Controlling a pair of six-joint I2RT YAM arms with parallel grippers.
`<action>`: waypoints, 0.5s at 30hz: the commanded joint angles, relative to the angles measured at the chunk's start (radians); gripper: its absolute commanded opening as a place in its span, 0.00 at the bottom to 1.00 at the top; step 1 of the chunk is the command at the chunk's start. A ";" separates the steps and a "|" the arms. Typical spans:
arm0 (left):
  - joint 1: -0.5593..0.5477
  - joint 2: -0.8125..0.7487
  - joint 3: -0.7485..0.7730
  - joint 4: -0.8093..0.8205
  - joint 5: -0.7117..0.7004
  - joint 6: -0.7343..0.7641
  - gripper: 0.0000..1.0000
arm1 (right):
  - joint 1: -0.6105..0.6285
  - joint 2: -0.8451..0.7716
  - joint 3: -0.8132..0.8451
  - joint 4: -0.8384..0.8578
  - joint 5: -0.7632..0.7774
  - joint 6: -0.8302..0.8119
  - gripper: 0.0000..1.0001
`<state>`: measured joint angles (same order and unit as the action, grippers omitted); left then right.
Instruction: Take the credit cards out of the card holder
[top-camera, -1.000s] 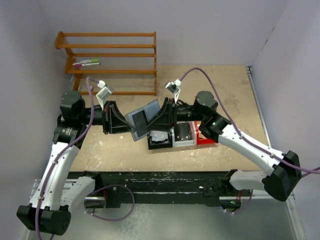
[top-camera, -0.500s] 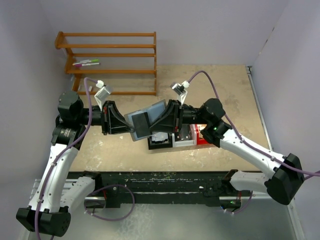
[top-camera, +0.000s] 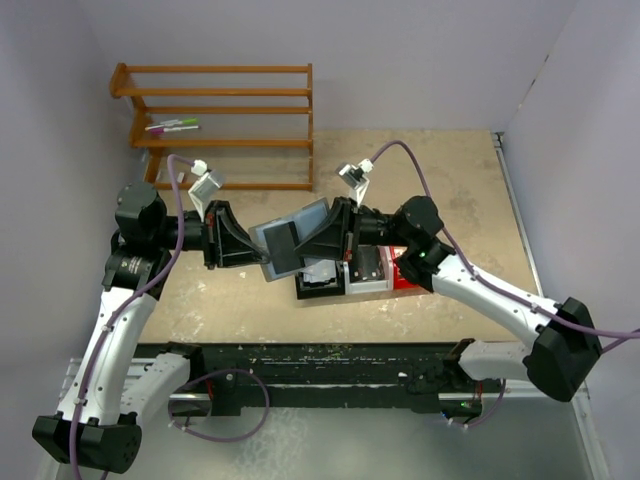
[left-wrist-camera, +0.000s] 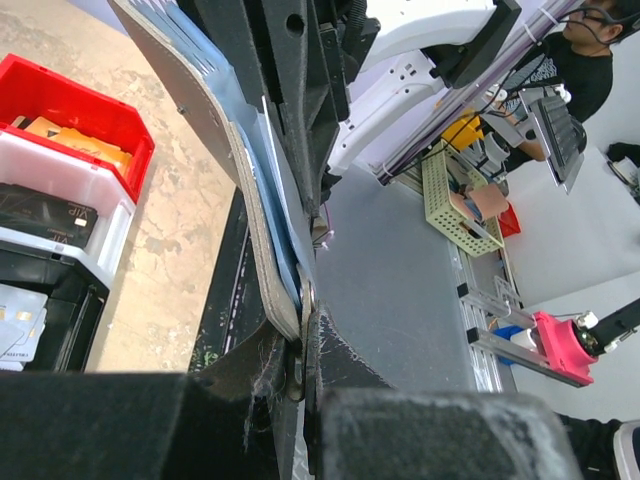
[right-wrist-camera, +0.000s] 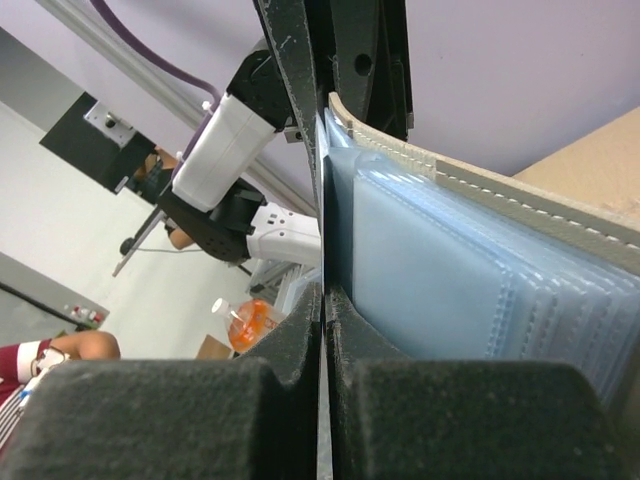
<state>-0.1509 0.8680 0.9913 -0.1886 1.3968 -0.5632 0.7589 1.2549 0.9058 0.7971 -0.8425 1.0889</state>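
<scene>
**Fig.: top view, read L to R.**

(a) Wooden rack (top-camera: 225, 125), far left, w/ markers (top-camera: 172, 126) on a shelf; not in play.

(b) Left gripper (top-camera: 252, 250): I see its pads nearly closed, clamped on the left edge of the card holder (top-camera: 288, 242). Its wrist view shows the cover's edge nipped betw. the pads.

(c) Card holder: held off the table (top-camera: 450, 190) betw. the two grippers, mid-scene. It is tilted, dark pocket panel up, w/ its near edge over the black bin's far-left corner.

(d) Right gripper (top-camera: 322, 240): pads pressed fully together on a thin pale layer at the holder's right side, beside its clear blue sleeves (right-wrist-camera: 450, 290). I can't tell whether that layer is a card or a sleeve.

(e) Bins, in a row near-right of the holder:
- black bin (top-camera: 300, 290) w/ several pale silvery cards (top-camera: 320, 275)
- white bin (top-camera: 368, 289) w/ a black card (top-camera: 367, 264)
- red bin (top-camera: 415, 282) w/ a tan-gold card (left-wrist-camera: 65, 135)

**Progress, my est.:** more than three cards lie out of the holder, in the bins, so most or all of the job looks done. If the pinched layer is a card, what's left is to pull it free & drop it in a bin. I see no card face inside the sleeves, but most pockets are hidden from me.
</scene>
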 joint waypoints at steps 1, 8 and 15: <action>0.001 -0.005 0.040 0.043 -0.025 0.023 0.00 | -0.008 -0.081 0.015 0.001 0.040 -0.032 0.00; 0.001 -0.010 0.046 0.072 -0.019 -0.007 0.00 | -0.030 -0.120 0.002 -0.037 0.033 -0.050 0.00; 0.001 -0.008 0.045 0.086 -0.021 -0.021 0.00 | -0.029 -0.062 0.045 -0.055 0.027 -0.067 0.10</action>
<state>-0.1513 0.8680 0.9951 -0.1646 1.3865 -0.5671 0.7319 1.1763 0.9028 0.7059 -0.8104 1.0405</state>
